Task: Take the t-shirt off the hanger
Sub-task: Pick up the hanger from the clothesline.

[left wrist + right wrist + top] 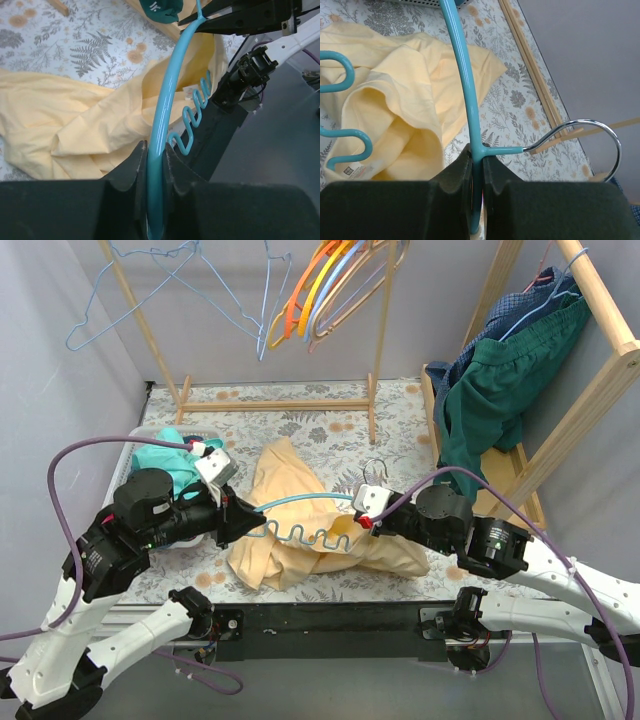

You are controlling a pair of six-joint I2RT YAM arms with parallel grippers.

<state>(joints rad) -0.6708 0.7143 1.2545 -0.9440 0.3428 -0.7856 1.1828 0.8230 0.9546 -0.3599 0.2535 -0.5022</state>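
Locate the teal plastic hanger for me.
Top view, centre: the teal plastic hanger is gripped between the left gripper and the right gripper, over the crumpled yellow t-shirt.

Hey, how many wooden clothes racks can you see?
2. A back rack holding empty hangers, and a right rack draped with green and blue clothes.

Crumpled yellow t-shirt (285,480), teal hanger (300,501) over it
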